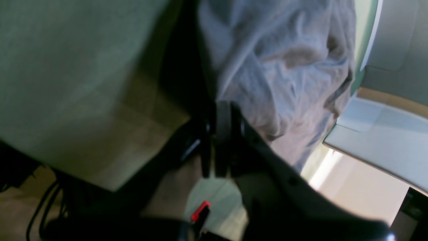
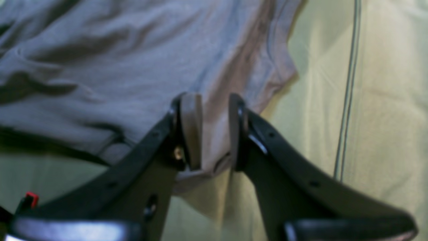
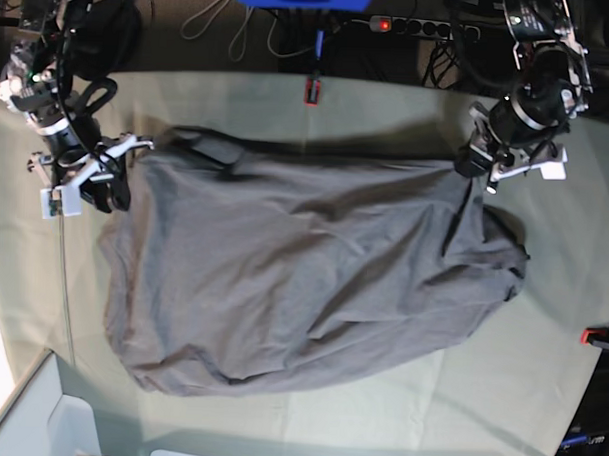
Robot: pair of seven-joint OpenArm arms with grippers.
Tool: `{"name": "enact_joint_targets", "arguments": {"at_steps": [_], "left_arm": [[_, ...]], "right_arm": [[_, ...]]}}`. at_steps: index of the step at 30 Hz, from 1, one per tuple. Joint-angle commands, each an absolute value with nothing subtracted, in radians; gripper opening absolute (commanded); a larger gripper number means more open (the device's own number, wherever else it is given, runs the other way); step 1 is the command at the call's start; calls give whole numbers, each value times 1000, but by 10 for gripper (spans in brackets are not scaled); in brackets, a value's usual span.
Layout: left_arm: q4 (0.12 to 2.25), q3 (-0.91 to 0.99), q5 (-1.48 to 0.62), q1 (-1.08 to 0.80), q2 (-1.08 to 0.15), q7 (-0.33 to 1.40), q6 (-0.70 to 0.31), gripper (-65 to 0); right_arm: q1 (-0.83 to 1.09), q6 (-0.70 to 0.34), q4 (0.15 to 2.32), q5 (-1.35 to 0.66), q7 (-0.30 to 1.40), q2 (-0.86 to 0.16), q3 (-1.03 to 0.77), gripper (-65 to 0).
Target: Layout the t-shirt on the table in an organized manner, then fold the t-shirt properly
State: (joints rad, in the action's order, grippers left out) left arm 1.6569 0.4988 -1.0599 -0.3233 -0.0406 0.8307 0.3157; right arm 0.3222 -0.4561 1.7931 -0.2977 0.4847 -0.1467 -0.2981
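The dark grey t-shirt (image 3: 313, 278) lies spread and creased across the middle of the table (image 3: 389, 101). In the base view my left gripper (image 3: 474, 159) sits at the shirt's far right corner. The left wrist view shows this gripper (image 1: 217, 107) with its fingers pressed together, shut on a thin pinch of the t-shirt (image 1: 284, 60). My right gripper (image 3: 114, 189) is at the shirt's far left corner. In the right wrist view it (image 2: 213, 100) stands open above the t-shirt's (image 2: 100, 67) edge, with nothing between the pads (image 2: 191, 130).
A red clamp (image 3: 312, 91) holds the table's far edge and others (image 3: 596, 336) sit at the right. A white bin (image 3: 38, 419) stands at the front left. A thin cable (image 2: 347, 100) runs over the pale cloth. A power strip (image 3: 422, 27) lies behind the table.
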Motion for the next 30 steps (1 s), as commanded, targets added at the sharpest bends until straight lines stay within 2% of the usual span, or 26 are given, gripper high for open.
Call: {"name": "enact_joint_targets", "arguments": {"at_steps": [1, 9, 11, 13, 15, 18, 20, 25, 30], "left_arm": [[1658, 513, -1136, -325, -47, 832, 337, -650], [1518, 532, -1276, -326, -56, 843, 337, -632], [1492, 532, -1348, -349, -59, 843, 343, -577], [1486, 530, -1377, -355, -59, 843, 343, -487], [1498, 526, -1365, -357, -59, 843, 343, -391], [1580, 530, -1342, -364, -59, 843, 343, -284], [1672, 530, -1314, -389, -58, 840, 341, -276], [1873, 518, -1147, -344, -47, 839, 344, -310], [1828, 420, -785, -191, -4, 835, 369, -310]], "right_arm": [[331, -460, 1811, -314, 463, -145, -302, -502], [412, -460, 1816, -315, 458, -140, -237, -498], [429, -460, 1817, -315, 456, -140, -236, -498], [438, -460, 1819, -315, 456, -140, -236, -498], [440, -460, 1819, -315, 456, -140, -236, -498], [441, -460, 1819, -315, 458, -142, -240, -500], [458, -460, 1821, -317, 456, -142, -240, -500], [461, -460, 1821, -317, 456, -142, -237, -501], [460, -460, 1821, -317, 456, -142, -237, -501]]}}
